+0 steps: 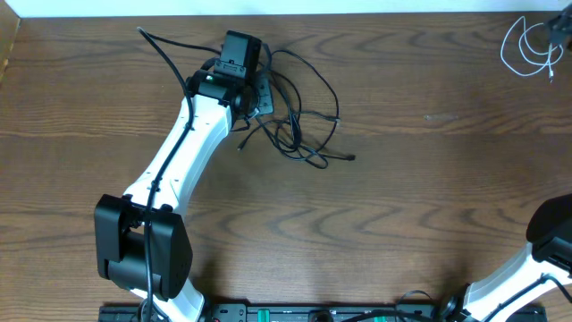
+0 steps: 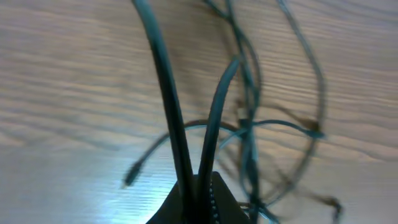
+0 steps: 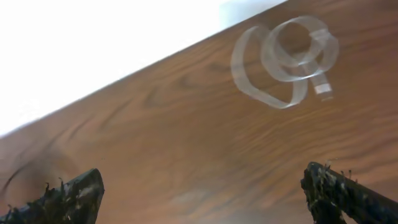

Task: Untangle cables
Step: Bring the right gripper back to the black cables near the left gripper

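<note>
Wood table [image 1: 402, 179]: left gripper [image 2: 199, 190] pinches black cables [image 1: 304, 116], far centre. Right gripper [image 3: 202, 183] spread wide near white cable [image 1: 527, 49], far right.

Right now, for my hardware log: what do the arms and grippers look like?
The left arm has white links, black joints and a black wire along it. The right arm is white with a black joint. The right gripper has black, rough-edged fingers.
</note>
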Controlling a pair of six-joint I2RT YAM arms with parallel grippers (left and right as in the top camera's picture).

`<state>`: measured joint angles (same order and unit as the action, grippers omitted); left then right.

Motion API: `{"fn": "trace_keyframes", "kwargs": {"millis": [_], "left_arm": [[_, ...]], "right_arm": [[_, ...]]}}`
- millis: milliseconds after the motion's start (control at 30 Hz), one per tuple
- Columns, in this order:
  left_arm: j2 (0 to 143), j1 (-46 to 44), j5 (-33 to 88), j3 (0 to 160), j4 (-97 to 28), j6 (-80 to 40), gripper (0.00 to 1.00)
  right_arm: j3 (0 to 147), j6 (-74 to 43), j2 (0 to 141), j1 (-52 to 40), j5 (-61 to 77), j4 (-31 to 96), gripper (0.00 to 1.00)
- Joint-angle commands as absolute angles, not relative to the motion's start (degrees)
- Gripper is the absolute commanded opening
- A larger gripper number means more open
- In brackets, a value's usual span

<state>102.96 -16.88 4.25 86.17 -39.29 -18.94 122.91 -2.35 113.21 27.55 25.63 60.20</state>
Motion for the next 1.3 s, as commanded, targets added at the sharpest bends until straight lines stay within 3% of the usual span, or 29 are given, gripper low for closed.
{"fn": "trace_keyframes", "kwargs": {"millis": [0, 400, 967, 1267], "left_arm": [[99.5, -16.8, 13.3, 88.0, -37.1, -16.5, 0.08], [89.4, -16.8, 26.6, 88.0, -28.0, -19.2, 0.08], [87.1, -16.7, 26.5, 88.0, -14.3, -37.8, 0.08], [87.1, -16.7, 26.5, 88.0, -14.2, -39.8, 0.08]], "right_arm": [[123.0, 5.1, 113.5, 24.9, 37.5, 62.8, 0.99], [123.0, 12.6, 113.5, 13.3, 43.2, 69.9, 0.99], [116.4, 18.4, 113.6, -4.3, 42.0, 70.0, 0.98], [110.5, 25.6, 113.6, -9.2, 44.4, 68.3, 0.95]]}}
